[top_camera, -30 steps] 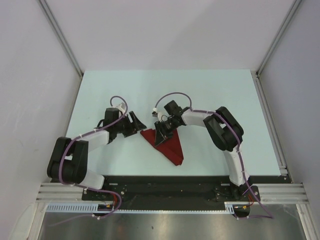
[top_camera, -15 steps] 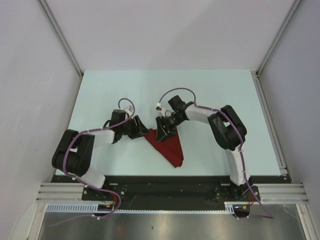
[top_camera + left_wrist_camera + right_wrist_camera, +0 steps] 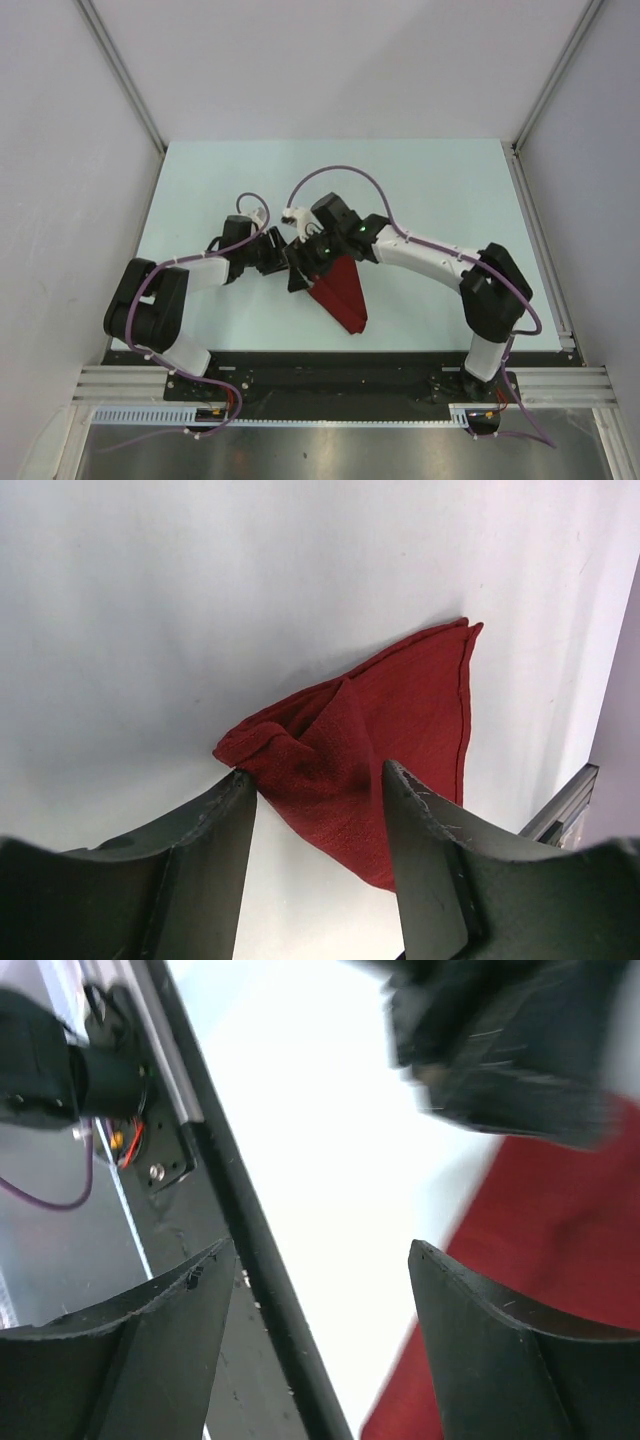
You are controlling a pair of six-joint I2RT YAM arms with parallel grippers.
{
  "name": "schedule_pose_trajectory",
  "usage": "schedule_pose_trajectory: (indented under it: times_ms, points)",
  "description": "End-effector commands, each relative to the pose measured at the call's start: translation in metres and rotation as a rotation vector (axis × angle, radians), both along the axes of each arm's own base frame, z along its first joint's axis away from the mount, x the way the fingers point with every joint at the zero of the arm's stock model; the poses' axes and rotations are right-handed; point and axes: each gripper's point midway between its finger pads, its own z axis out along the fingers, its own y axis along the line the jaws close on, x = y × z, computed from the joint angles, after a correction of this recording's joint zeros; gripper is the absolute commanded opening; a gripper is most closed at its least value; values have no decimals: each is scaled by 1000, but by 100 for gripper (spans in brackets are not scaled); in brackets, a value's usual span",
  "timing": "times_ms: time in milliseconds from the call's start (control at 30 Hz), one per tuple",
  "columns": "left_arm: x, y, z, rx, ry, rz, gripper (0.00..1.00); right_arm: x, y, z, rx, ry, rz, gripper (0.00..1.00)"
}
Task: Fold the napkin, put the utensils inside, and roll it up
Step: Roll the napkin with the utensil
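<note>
Risk sat mostly at the crowded spot mid-table (image 3: 430,190). L gripper (image 3: 318,780) had jaws spread w/ the bunched corner of the napkin (image 3: 400,720) lying between them, one jaw touching the crumpled edge, nothing pinched. If it closed there it would prob. catch several layers at once and drag the fold apart instead of taking one ply. R gripper (image 3: 320,1260) was just beside it, jaws spread wide & empty, w/ red cloth showing past one jaw. Its wrist view was blurred, so the gap betw. the two heads couldn't be told, and a knock between them looked possible. The napkin lay right of both as a narrow folded wedge, thin end toward the near edge. A shove from either head could skew it. No utensils showed in any view. Whether they were out of frame or under the cloth, couldn't tell, so rolling now might wrap nothing.
</note>
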Motion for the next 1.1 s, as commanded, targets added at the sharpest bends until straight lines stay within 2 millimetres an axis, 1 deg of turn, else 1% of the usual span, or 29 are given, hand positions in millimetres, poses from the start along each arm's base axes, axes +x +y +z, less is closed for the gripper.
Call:
schedule_pose_trajectory:
  times_ms: [0,33,167,233,267,333,400,433,467,567,633,833,1067]
  points:
    - [14,-7,18,-18,-47,-6,58,-25,9,-46,-87,81,28,75]
    - [15,-7,19,-16,-50,-4,58,-27,10,-55,-101,103,19,75]
    - [16,-6,20,-10,-54,-4,60,-29,14,-73,-119,120,7,75]
    - [17,-6,22,-9,-58,-3,60,-26,12,-81,-144,107,-7,75]
    - [18,-6,23,-9,-58,-3,61,-26,12,-88,-163,114,-9,75]
    - [19,-5,23,0,-58,0,62,-25,10,-94,-183,107,-16,75]
    - [20,-4,25,5,-62,4,64,-21,6,-101,-209,101,-31,75]
    - [20,-2,25,8,-57,9,66,-16,4,-104,-231,78,-55,75]
    - [21,0,26,13,-59,17,70,-15,1,-106,-250,70,-64,75]
    - [23,7,30,23,-63,42,75,-5,-9,-109,-300,24,-102,75]
    - [24,13,33,28,-68,57,76,0,-12,-108,-314,-4,-111,75]
    - [24,26,36,41,-62,95,78,10,-21,-102,-328,-29,-125,75]
    - [22,29,37,48,-70,98,79,21,-32,-96,-344,-52,-138,75]
